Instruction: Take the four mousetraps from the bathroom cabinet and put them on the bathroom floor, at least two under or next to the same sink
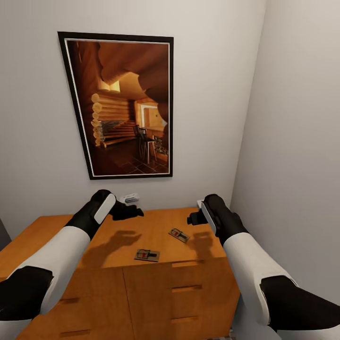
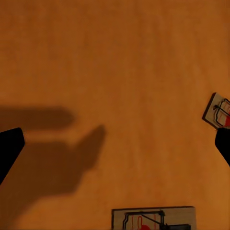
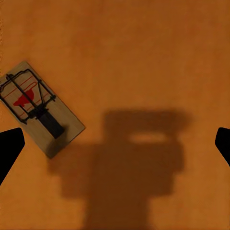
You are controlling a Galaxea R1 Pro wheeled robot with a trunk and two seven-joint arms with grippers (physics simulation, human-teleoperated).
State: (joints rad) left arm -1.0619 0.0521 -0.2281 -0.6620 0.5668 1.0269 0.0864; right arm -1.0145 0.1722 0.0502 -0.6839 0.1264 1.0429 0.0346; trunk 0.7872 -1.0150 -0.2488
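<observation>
I see both hands, left (image 1: 134,212) and right (image 1: 192,218), released above the cabinet (image 1: 61,231), where two mousetraps (image 1: 147,255) lie.

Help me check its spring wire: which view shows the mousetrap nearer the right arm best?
The right wrist view: the flat tan wooden mousetrap with dark wire and red mark lies large and whole on the orange-brown wooden cabinet top. The head view shows it small; the left wrist view cuts it at the picture's edge.

orange-brown cabinet (image 1: 156,288), tan mousetraps (image 1: 147,255) with red marks, black-framed picture (image 1: 123,108)
</observation>
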